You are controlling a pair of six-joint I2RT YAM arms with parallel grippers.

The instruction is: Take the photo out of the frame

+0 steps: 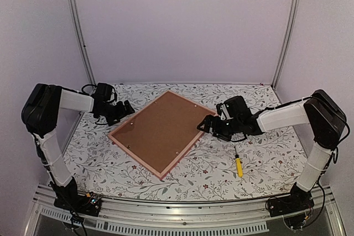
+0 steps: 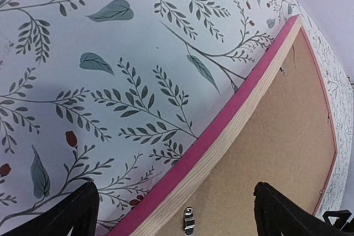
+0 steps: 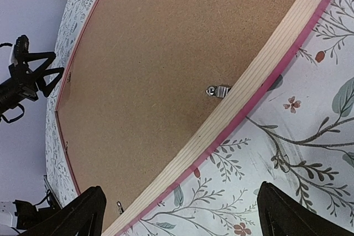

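The frame [image 1: 133, 160] lies face down in the middle of the table, its pink edge and pale wood back up, with the brown backing board [image 1: 160, 128] still in it. Small metal clips [image 3: 218, 90] hold the board; one clip [image 2: 189, 219] lies between my left fingers. The photo is hidden under the board. My left gripper [image 1: 130, 107] is open over the frame's left edge [image 2: 221, 136]. My right gripper [image 1: 206, 125] is open over the frame's right edge [image 3: 243, 100]. Neither holds anything.
A yellow-handled screwdriver [image 1: 239, 166] lies on the floral tablecloth [image 1: 265, 158] to the right of the frame, in front of the right arm. Pale walls and metal posts [image 1: 79, 31] close in the back and sides.
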